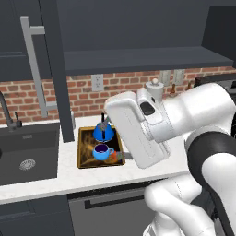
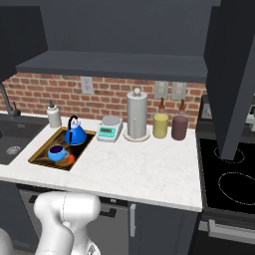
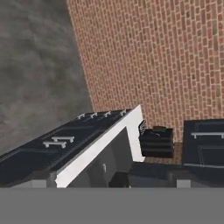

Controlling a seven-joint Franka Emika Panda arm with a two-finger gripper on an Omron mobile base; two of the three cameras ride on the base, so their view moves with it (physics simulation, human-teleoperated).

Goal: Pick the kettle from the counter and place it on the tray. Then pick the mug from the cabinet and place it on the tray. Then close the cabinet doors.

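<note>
Kettle (image 2: 75,133) and mug (image 2: 58,152) both sit on the tray (image 2: 40,153) on the counter (image 2: 139,169), so only the cabinet doors (image 2: 234,74) are left, both hanging open. The gripper's jaws are spread wide and hold nothing. Risk: the arm swings across low, clips the tray and knocks the mug off.

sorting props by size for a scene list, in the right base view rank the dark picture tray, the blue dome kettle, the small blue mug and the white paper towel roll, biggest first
1. Dark picture tray with golden-brown rim
2. White paper towel roll on its stand
3. Bright blue dome kettle with black handle
4. Small bright blue mug

The mug sits nearer the camera than the kettle yet looks smaller.
</note>
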